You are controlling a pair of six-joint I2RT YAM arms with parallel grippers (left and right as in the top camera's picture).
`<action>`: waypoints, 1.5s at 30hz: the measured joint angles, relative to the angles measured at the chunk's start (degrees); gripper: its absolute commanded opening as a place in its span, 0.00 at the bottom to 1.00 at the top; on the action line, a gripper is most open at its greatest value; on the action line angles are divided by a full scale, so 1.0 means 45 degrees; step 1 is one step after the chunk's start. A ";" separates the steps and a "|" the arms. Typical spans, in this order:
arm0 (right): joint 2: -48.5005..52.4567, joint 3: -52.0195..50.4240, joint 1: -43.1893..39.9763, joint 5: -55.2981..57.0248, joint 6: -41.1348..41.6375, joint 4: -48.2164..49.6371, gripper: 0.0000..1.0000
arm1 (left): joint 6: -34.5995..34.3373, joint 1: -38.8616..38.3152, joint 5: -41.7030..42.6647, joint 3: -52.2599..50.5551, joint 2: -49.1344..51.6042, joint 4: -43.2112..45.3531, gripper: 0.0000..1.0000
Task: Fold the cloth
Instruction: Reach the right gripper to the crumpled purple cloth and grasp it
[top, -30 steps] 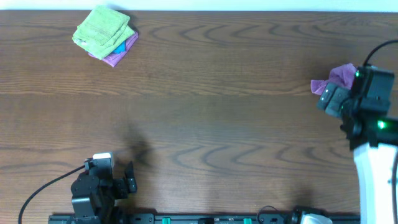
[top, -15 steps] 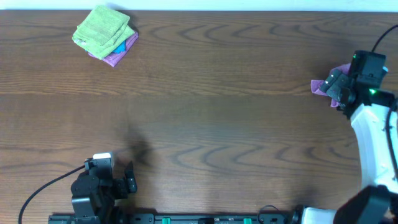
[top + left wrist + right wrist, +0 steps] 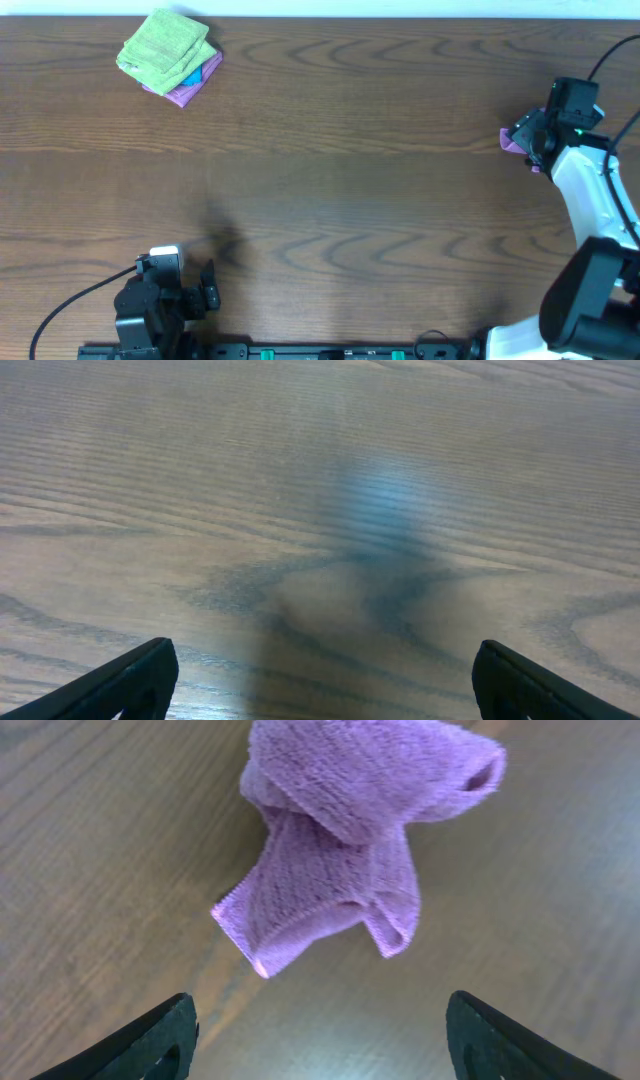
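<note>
A crumpled purple cloth lies bunched on the wooden table at the far right; in the overhead view only its edge shows beside the right arm. My right gripper is open and empty, hovering just above and short of the cloth, also seen from overhead. My left gripper is open and empty over bare wood near the front left edge.
A stack of folded cloths, green on top of blue and purple, sits at the back left corner. The wooden table spans the view. A cable runs from the left arm base at the front.
My right arm has swung toward the back of the table and now covers most of the purple cloth from overhead. The left arm has not moved.
</note>
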 measured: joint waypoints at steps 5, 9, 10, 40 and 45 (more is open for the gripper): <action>0.0835 0.0005 -0.0010 -0.0403 0.0180 0.0899 0.76 | 0.0000 0.0000 0.0000 0.0000 0.0000 0.0000 0.95; 0.1350 0.0005 -0.0010 -0.0495 0.0204 0.1472 0.71 | 0.0000 0.0000 0.0000 0.0000 0.0000 0.0000 0.95; 0.1452 0.0005 -0.0010 -0.0525 0.0223 0.1617 0.70 | 0.0000 0.0000 0.0000 0.0000 0.0000 0.0000 0.95; 0.1948 0.0005 -0.0010 -0.0622 -0.0661 0.2463 0.01 | 0.0000 0.0000 0.0000 0.0000 0.0000 0.0000 0.95; 0.0962 0.0005 0.0126 -0.0622 -0.1350 0.1928 0.01 | 0.0000 0.0000 0.0000 0.0000 0.0000 0.0000 0.95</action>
